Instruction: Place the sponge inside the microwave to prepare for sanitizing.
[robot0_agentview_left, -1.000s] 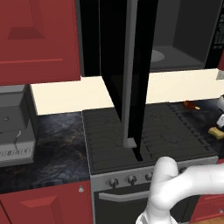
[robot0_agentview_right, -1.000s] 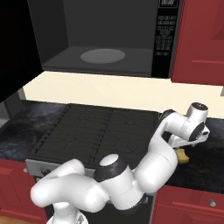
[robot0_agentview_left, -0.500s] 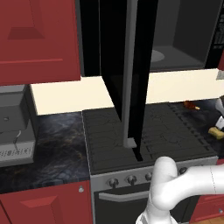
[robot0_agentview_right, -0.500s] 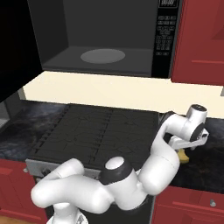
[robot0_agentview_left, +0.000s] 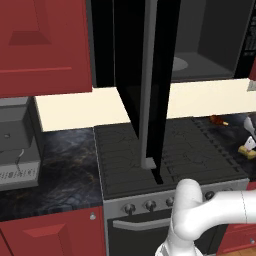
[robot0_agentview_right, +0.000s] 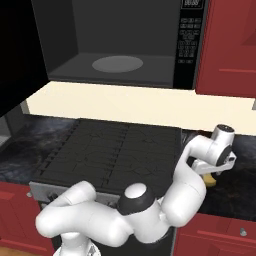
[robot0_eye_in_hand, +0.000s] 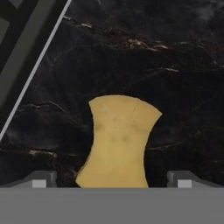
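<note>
The yellow sponge (robot0_eye_in_hand: 118, 140) lies flat on the dark marble counter, right of the stove. My gripper (robot0_eye_in_hand: 111, 180) hangs open just above it, one fingertip (robot0_eye_in_hand: 41, 179) on each side of its near end, not touching. From the right base view the hand (robot0_agentview_right: 219, 150) points down over the sponge (robot0_agentview_right: 211, 181), of which a yellow edge shows. The microwave (robot0_agentview_right: 120, 45) above the stove stands open, with its grey cavity and round turntable (robot0_agentview_right: 117, 64) bare. Its glossy black door (robot0_agentview_left: 145, 75) swings out to the left with the grey bar handle (robot0_agentview_left: 150, 100).
The black stove (robot0_agentview_right: 110, 150) with its grates lies below the microwave. A grey boxy appliance (robot0_agentview_left: 15, 145) stands on the counter at far left. A small red item (robot0_agentview_left: 218, 120) lies behind the sponge. Red cabinets (robot0_agentview_right: 230, 45) flank the microwave.
The hand has sunk a little toward the sponge. The jaws have stayed open and the sponge has not moved.
</note>
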